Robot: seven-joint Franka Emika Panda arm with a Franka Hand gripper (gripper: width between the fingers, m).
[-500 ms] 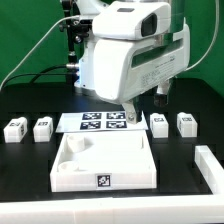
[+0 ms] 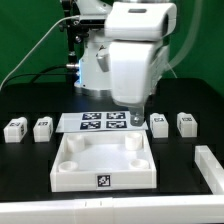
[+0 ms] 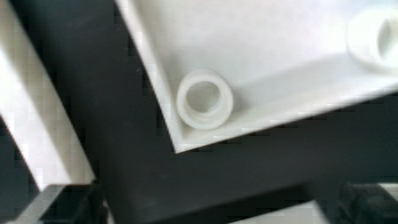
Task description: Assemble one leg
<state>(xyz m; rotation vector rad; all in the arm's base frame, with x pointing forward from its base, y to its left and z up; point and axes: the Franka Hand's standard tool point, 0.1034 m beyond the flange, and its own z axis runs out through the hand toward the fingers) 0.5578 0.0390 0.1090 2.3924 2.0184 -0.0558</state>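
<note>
Leg (image 2: pixel 158 123) just beside hand (image 2: pixel 137 117)

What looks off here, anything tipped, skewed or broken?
Nothing stands out. Four legs lie on their sides, two on each side of the marker board; the plate lies flat, no visible damage.

Black matte worktop (image 2: pixel 25 165). Centre front: large white square tray-like plate (image 2: pixel 75 178). Just behind it: flat white marker board (image 2: pixel 92 122). Exterior view's left: small white tagged plastic leg block (image 2: pixel 15 128), second leg block (image 2: pixel 42 127) beside it. Exterior view's right: third leg block (image 2: pixel 159 123), fourth leg block (image 2: pixel 187 123). Front right edge: long white bar (image 2: pixel 209 166).
</note>
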